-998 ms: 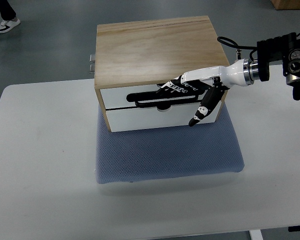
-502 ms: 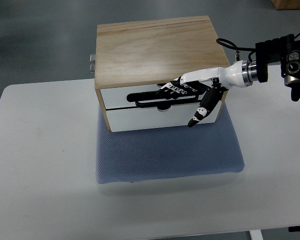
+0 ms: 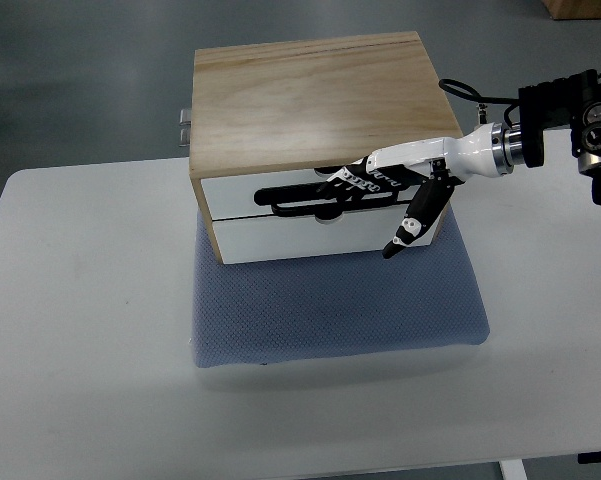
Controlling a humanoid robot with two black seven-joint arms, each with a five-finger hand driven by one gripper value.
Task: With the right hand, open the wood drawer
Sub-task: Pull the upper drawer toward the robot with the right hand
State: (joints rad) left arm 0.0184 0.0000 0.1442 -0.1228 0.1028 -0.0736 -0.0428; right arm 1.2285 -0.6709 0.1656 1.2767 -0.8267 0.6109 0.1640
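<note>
A wooden box (image 3: 310,95) with two white drawer fronts stands on a blue mat (image 3: 335,300). The upper drawer front (image 3: 240,195) carries a long black handle (image 3: 290,203). My right hand (image 3: 365,185) comes in from the right edge and lies across that front, its fingers hooked over the handle's right part. Its thumb (image 3: 412,222) hangs down in front of the lower drawer front (image 3: 300,235). A thin dark gap shows between the two drawer fronts. My left arm is out of view.
The box and mat rest on a white table (image 3: 80,330). Metal hinges (image 3: 184,125) stick out at the box's back left. My right forearm and its black wrist unit (image 3: 570,110) hang over the table's right back corner. Grey floor lies behind.
My right hand and wrist have shifted slightly to the right and toward me along the handle. A person's shoe at the top left has left the view.
</note>
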